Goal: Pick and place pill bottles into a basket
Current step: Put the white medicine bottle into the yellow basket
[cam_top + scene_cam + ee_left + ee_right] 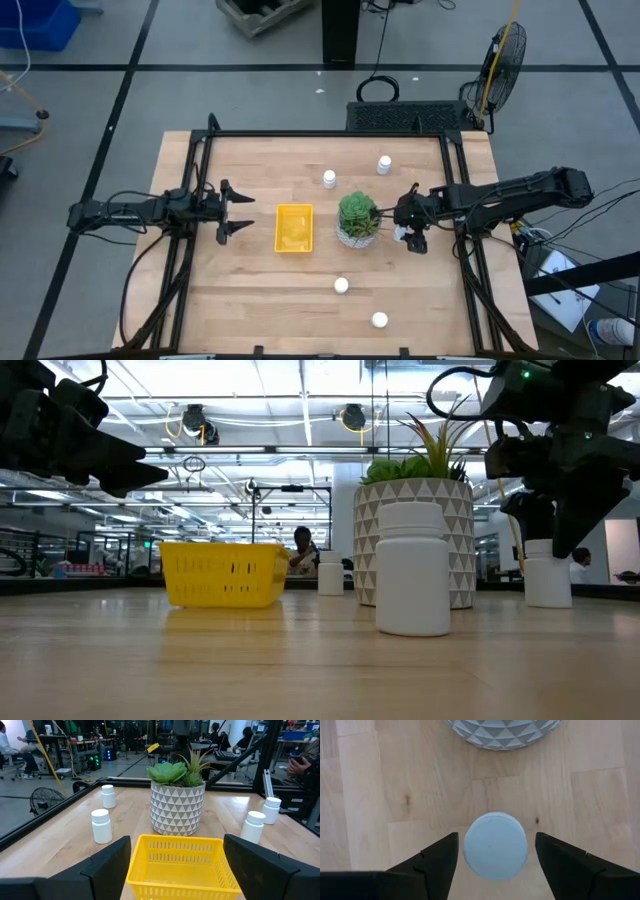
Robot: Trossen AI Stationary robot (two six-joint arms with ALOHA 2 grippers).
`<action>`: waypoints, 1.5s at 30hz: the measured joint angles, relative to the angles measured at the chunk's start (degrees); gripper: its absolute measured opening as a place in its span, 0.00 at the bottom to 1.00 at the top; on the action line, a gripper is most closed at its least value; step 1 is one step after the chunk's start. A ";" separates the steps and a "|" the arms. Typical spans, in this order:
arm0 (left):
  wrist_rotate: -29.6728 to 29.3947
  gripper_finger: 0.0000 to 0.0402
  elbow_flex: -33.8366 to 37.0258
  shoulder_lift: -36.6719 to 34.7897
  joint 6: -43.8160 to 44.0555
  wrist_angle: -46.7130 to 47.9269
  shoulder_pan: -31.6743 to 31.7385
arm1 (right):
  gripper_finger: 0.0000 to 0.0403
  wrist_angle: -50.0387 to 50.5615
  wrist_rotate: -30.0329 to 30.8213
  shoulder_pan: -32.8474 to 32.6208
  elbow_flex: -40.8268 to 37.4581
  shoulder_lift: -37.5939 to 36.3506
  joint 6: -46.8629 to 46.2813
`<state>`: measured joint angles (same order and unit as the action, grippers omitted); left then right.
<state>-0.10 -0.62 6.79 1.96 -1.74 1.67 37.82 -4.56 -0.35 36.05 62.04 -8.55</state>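
Observation:
The yellow basket [294,228] stands mid-table, with a potted plant [358,218] to its right. Five white pill bottles stand upright on their bases: two at the far side [329,179] [384,164], two at the near side [341,285] [379,320], and one [495,845] right of the plant. My right gripper [496,840] points down over this last bottle. It is open, with a finger on either side of the cap and a small gap at each. My left gripper [235,213] is open and empty, left of the basket and facing it.
The plant's pot [502,732] stands close to the bottle under my right gripper. A black frame [320,134] runs along the table's far, left and right sides. There is bare wood between the basket and the two near bottles.

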 joint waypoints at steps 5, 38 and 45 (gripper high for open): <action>0.00 0.81 0.01 0.00 0.00 0.00 0.01 | 0.60 -0.34 -0.02 -0.02 0.00 0.00 -0.42; 0.00 0.78 0.01 0.00 0.00 -0.01 0.02 | 0.37 19.97 -2.89 -0.02 21.90 -2.30 -0.14; 0.00 0.80 0.01 0.02 0.00 0.00 0.00 | 0.38 31.09 1.55 0.92 37.61 -0.99 0.97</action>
<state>-0.10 -0.61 6.80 1.96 -1.74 1.68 68.90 -3.01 0.58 73.66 61.05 -7.58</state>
